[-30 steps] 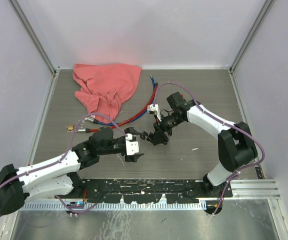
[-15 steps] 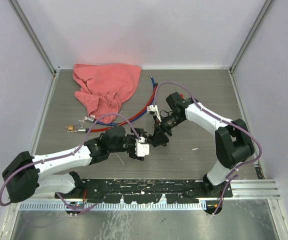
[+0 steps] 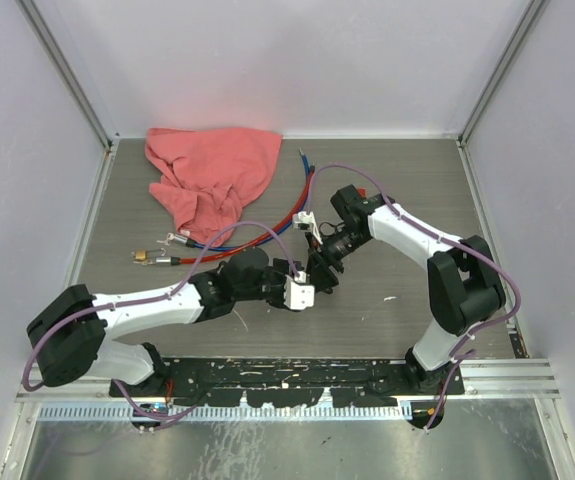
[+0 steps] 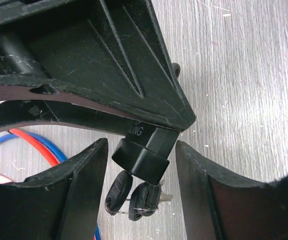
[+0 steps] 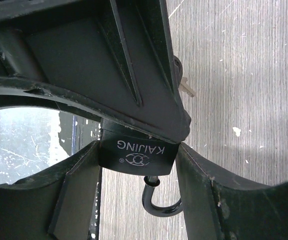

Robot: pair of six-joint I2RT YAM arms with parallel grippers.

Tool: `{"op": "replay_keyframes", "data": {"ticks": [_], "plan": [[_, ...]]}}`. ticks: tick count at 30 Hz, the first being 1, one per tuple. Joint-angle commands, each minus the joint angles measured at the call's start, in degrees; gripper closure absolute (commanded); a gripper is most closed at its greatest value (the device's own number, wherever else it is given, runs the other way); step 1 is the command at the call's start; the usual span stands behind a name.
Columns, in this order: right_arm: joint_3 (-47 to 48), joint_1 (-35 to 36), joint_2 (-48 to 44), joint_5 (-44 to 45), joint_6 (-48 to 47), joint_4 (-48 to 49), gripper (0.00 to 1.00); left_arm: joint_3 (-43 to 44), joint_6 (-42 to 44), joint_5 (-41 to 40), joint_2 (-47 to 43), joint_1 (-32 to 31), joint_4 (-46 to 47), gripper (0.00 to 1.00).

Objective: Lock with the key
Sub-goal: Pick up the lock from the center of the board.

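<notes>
Overall: two arms meet at the middle of the grey counter (image 3: 407, 190), both working on one small black padlock (image 5: 136, 156).
Padlock: held well above the counter at its centre, between the two arms; the maker's name is printed on its face.
Right fingers (image 5: 78, 190): closed on the padlock body, one against each side.
Shackle (image 5: 159, 202): a dark metal hook that looks open, one end free; it points away from the grip.
Left fingers (image 4: 83, 185): apart, bracketing the key end of the padlock, with only narrow gaps beside it; not clamped on anything.
Keys (image 4: 133, 197): two black-headed keys on a wire ring, hanging at that end of the padlock.
Why held so: the right arm seems to steady the padlock so its key end faces the left arm, which would leave the left fingers free to take a key and turn it.
Hard to make out: whether a key already sits in the keyhole; whether the left fingers brush the padlock; from above, the arms hide the padlock almost entirely.
Elsewhere: a crumpled pink cloth (image 3: 212, 175) at the far left, with red and blue cables (image 3: 267, 225) lying beside it.
</notes>
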Motion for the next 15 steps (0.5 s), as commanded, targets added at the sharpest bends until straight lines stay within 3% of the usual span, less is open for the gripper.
{"op": "replay_keyframes", "data": {"ticks": [1, 7, 12, 15], "plan": [[3.2, 0.1, -0.7, -5.2, -1.4, -1.2, 0.98, 2.7, 1.4, -1.0, 0.3, -0.5, 3.0, 0.44], [3.7, 0.3, 0.1, -5.3, -2.1, -2.3, 0.97, 3.3, 1.9, -0.5, 0.6, -0.6, 2.1, 0.54], [3.9, 0.4, 0.6, -5.4, -2.1, -2.8, 0.94, 3.5, 2.1, -0.3, 0.6, -0.6, 1.5, 0.75], [3.9, 0.2, 0.6, -5.5, -2.1, -2.7, 0.84, 3.6, 2.1, 0.0, 0.3, -0.5, 0.7, 0.94]]}}
